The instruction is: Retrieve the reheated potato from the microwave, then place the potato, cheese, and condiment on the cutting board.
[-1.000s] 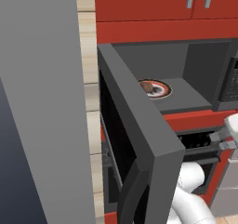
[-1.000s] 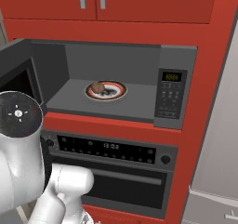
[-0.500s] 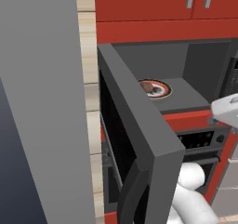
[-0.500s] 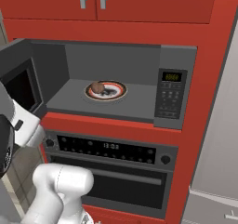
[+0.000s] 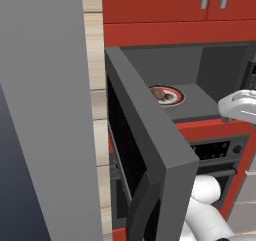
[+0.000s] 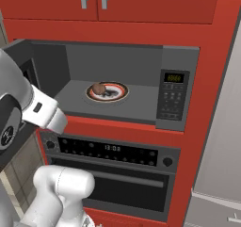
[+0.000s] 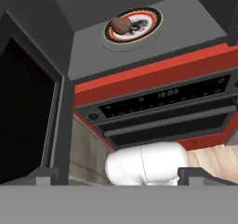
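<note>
The potato is a small brown lump on a round red-rimmed plate on the floor of the microwave. The microwave door is swung wide open to the left. The potato also shows just past the door's top edge. In the hand view the potato sits high up, far ahead of my gripper. The gripper's dark fingertips stand wide apart with nothing between them. My hand hovers in front of the microwave's lower left. The cheese, condiment and cutting board are out of view.
An oven with a dark display and handle sits directly under the microwave. Red cabinets hang above. A tall grey panel stands at the left, beside the open door, which juts out toward the base.
My hand has risen in front of the oven toward the level of the microwave floor. The jaws have stayed wide open, and the potato and door have not moved.
</note>
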Motion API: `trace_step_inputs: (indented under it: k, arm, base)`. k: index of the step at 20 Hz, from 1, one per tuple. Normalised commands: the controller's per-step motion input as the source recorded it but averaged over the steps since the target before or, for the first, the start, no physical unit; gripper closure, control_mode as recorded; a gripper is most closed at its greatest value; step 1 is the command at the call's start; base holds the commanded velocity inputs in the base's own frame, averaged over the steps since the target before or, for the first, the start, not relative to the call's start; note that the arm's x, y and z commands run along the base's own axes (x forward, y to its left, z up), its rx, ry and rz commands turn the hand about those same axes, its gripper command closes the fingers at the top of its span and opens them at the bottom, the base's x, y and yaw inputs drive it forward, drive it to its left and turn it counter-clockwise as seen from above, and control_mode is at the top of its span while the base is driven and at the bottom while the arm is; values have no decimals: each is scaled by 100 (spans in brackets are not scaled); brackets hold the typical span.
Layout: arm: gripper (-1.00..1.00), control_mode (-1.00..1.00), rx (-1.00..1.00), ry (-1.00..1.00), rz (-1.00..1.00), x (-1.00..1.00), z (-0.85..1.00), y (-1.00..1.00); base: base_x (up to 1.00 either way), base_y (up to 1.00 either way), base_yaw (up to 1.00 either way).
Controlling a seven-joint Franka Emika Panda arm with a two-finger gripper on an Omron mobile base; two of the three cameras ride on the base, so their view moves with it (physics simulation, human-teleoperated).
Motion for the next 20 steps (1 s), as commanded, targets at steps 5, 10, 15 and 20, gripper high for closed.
trace_step_inputs:
  k: [5,10,15,20]
  arm:
    - [-100,-100,-10,-17,1,42,-24,-25]
    - [-100,-100,-6,-33,7,45,-16,-19]
    - [-100,-100,0,-5,1,58,9,-14]
    - [-100,-100,0,11,0,57,19,-6]
  base:
    - [0,0,0]
    - [0,0,0]
    - [0,0,0]
    - [0,0,0]
